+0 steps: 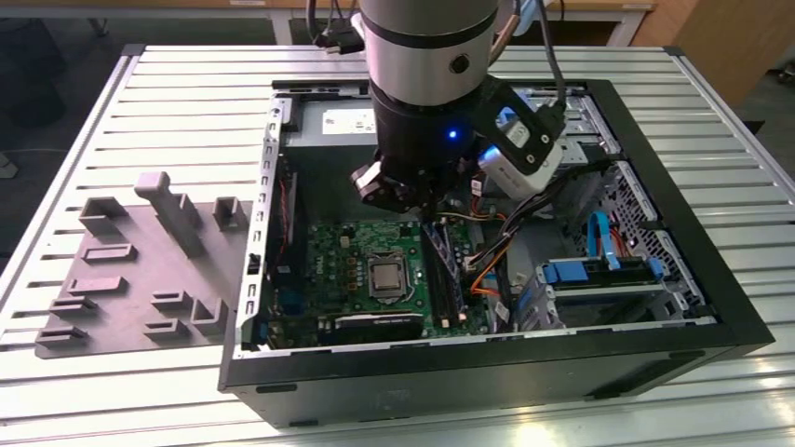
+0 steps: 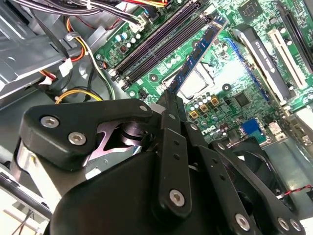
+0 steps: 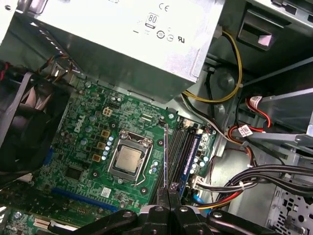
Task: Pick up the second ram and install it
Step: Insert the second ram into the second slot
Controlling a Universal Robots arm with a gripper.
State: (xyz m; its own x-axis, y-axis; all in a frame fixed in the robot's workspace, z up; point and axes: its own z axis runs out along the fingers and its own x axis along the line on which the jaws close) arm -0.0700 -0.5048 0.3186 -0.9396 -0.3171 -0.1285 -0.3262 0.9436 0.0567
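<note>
Second wrist view: hand (image 2: 168, 100) seemingly pinches second ram (image 2: 198, 56).

The exterior view looks down; both wrist views sit close over the motherboard (image 3: 83, 142) (image 2: 161, 68).

A ribbed silver metal table (image 1: 186, 84) carries an open black computer case (image 1: 497, 372). A grey moulded plastic tray (image 1: 125, 279) lies just beside the case, on the exterior view's left.

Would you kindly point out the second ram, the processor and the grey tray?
second ram (image 2: 195, 56): second wrist view, blue face.
processor (image 3: 128, 159): first wrist view, metal lid.
grey tray (image 1: 118, 315): exterior view, flat base.
</note>
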